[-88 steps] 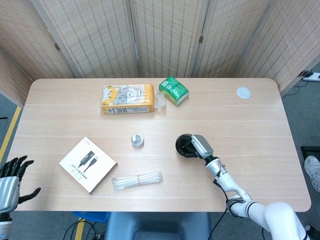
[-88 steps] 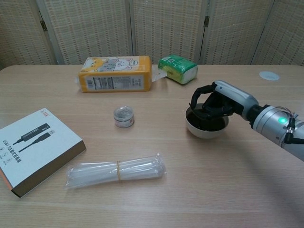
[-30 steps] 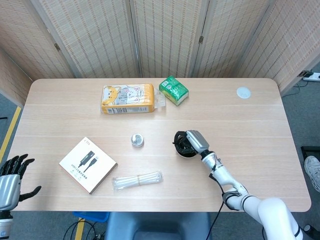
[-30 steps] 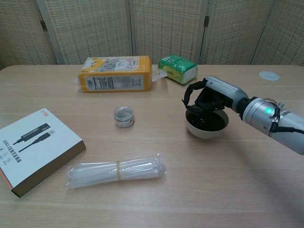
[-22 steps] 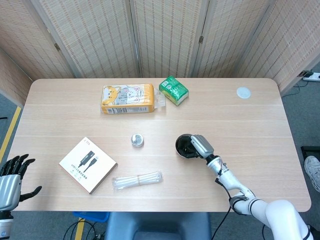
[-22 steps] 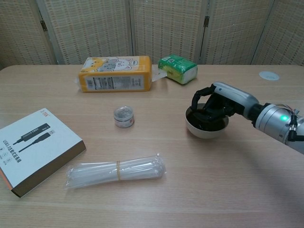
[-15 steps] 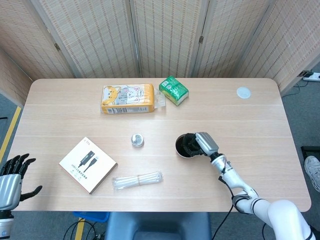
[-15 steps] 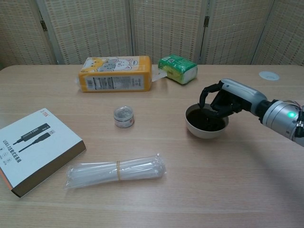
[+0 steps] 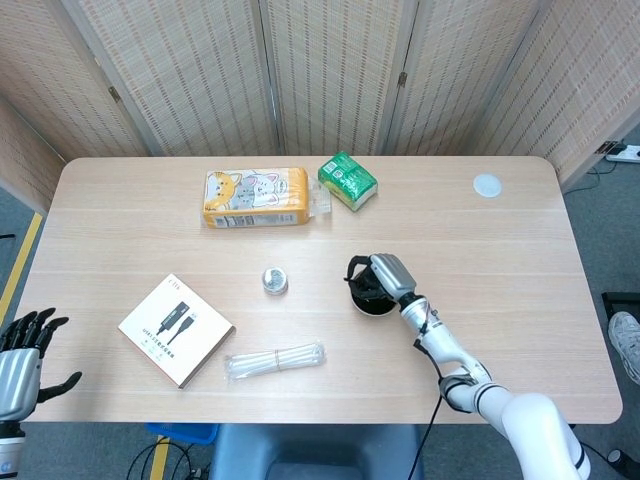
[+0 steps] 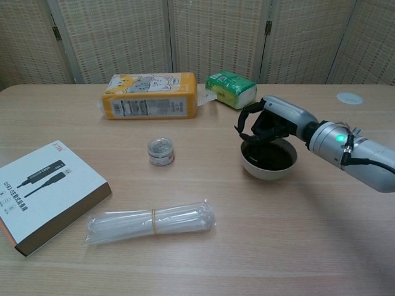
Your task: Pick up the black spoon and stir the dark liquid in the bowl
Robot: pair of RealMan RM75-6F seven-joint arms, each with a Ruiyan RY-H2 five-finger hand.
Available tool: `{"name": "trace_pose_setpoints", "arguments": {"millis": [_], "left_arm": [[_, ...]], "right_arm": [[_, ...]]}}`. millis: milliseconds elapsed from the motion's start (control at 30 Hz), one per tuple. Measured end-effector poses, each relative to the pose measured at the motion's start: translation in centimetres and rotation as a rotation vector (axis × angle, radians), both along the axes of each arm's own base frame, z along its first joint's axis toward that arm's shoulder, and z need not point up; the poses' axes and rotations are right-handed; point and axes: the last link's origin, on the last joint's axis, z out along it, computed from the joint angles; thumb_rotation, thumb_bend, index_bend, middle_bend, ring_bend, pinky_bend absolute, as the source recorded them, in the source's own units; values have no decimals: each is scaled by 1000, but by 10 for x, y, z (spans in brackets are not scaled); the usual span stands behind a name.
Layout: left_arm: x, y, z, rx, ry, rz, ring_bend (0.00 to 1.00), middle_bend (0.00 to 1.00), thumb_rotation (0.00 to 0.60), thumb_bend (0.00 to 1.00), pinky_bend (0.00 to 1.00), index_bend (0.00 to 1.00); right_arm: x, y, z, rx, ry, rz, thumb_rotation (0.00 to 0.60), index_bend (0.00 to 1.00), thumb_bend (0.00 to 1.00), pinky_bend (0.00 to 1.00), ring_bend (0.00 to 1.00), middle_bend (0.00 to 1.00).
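A white bowl [image 10: 269,172] of dark liquid [image 10: 276,159] stands right of the table's middle; it shows in the head view too [image 9: 362,301]. My right hand [image 10: 270,125] hovers over the bowl's left rim, its dark fingers curled down around the black spoon [image 10: 249,142]. The spoon is hard to tell from the fingers, and its lower end dips into the liquid. From above, the right hand [image 9: 386,276] covers most of the bowl. My left hand [image 9: 20,362] hangs off the table's near left corner with fingers spread and nothing in it.
An orange tissue pack [image 10: 150,95] and a green packet [image 10: 231,89] lie at the back. A small tin [image 10: 160,151] sits left of the bowl. A white box [image 10: 46,192] and a bag of straws [image 10: 150,222] lie near the front. A white disc [image 9: 487,184] is far right.
My right hand has moved a little left from over the bowl's middle toward its left rim, carrying the spoon through the liquid. The left hand has stayed put.
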Motion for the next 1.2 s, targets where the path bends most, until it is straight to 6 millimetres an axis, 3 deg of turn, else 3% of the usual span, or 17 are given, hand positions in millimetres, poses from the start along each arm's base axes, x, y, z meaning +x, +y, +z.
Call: {"name": "trace_pose_setpoints", "arguments": {"millis": [267,500,767,1200], "left_arm": [[-1,-1,-1,-3,-1,2,119,150,600,184,142,228],[0,1,-2,-9,-2,-5,119,150,600,184,142,228],[1,3,-5,-15,-5,-11,119,150,600,184,142,228],[-1,2,-3,-9,0,-2,119,150,600,184,142,228]], "right_arm": [[-2,13,-2,24,-19,35,600,793,550,1000,1000,1000],[-18,30,2,54,0,44,600,793,550,1000,1000,1000],[-31,22,16,3,53,27,600,793,557,1000,1000,1000],[2,3,0,-2,41,48,600,793,558,1000,1000,1000]]}}
